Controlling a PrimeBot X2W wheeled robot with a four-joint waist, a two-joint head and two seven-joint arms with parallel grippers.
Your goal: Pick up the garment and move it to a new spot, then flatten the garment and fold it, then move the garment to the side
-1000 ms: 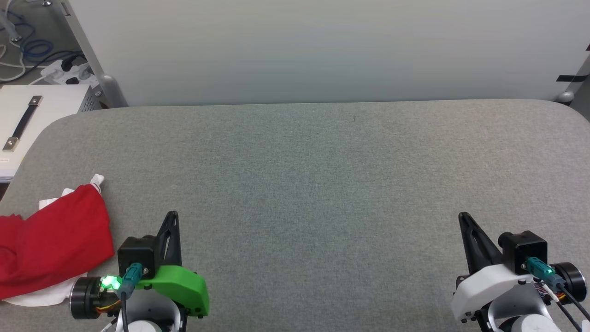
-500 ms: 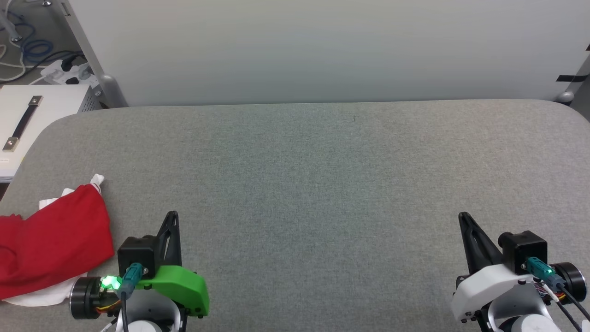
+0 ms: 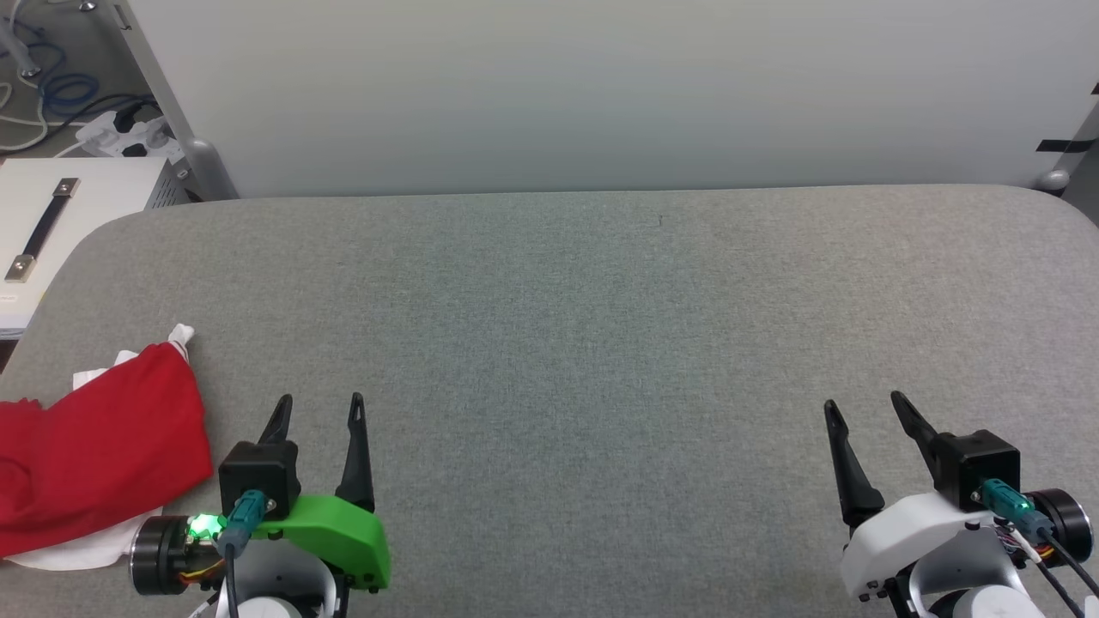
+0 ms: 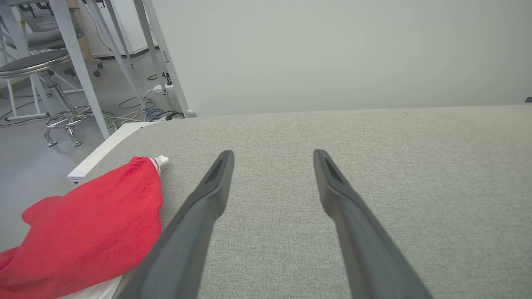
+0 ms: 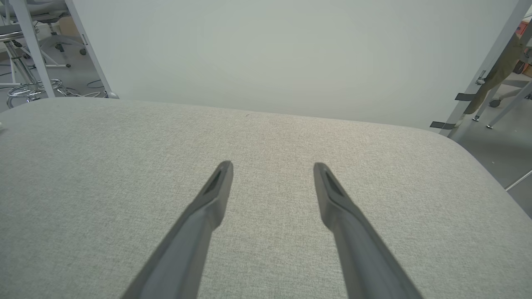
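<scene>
Both the left gripper (image 3: 321, 397) and right gripper (image 3: 863, 399) have opened

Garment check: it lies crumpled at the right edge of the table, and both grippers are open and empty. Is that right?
One thing is wrong: the garment lies crumpled at the left edge of the table, next to the left gripper, as the head view shows. The rest holds: the left gripper and the right gripper are both open and empty.

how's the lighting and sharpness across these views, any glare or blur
Head view: even soft light, no glare, garment sharp, a green light glowing behind the left pincer. Left wrist view: fingers near the lens look slightly soft, table weave crisp. Right wrist view: same flat light, no hard shadows.
</scene>
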